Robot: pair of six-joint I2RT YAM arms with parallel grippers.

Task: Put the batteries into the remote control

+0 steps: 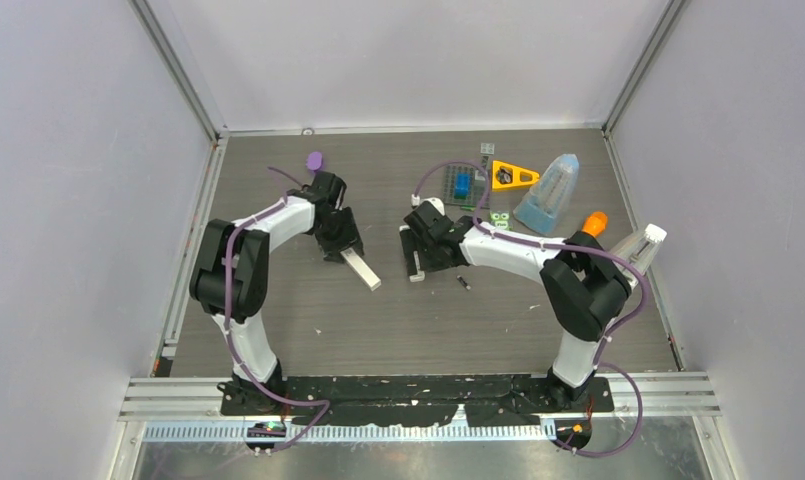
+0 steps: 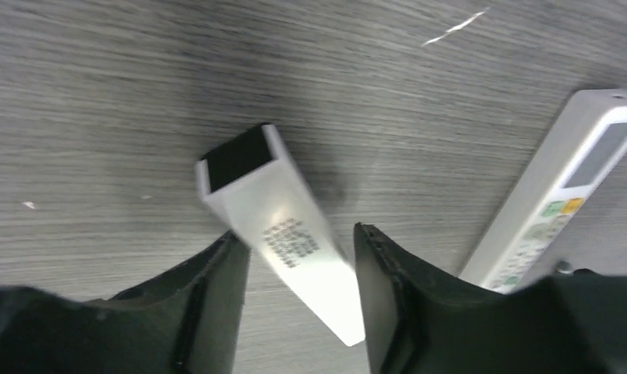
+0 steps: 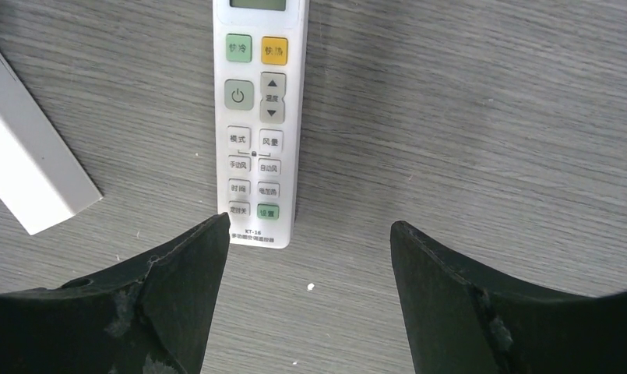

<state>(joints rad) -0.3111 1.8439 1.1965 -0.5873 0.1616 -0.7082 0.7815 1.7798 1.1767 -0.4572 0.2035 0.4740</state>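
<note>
A white remote (image 2: 283,226) lies back up, its end face black. My left gripper (image 2: 298,241) is closing on its sides; the remote sits skewed between the fingers, and its free end (image 1: 363,272) points to the near right. A second white remote (image 3: 255,132) lies buttons up on the table. My right gripper (image 3: 310,234) is open and empty just past its lower end, which is beside the left finger. A blackish battery (image 1: 462,283) lies on the table right of my right gripper (image 1: 418,262). No blue or red-orange battery shows.
At the back right stand a green grid with a blue block (image 1: 462,185), an orange triangle (image 1: 513,176), a bluish clear bag (image 1: 548,195), an orange carrot toy (image 1: 594,223) and a clear bottle (image 1: 643,245). A purple cap (image 1: 314,160) lies back left.
</note>
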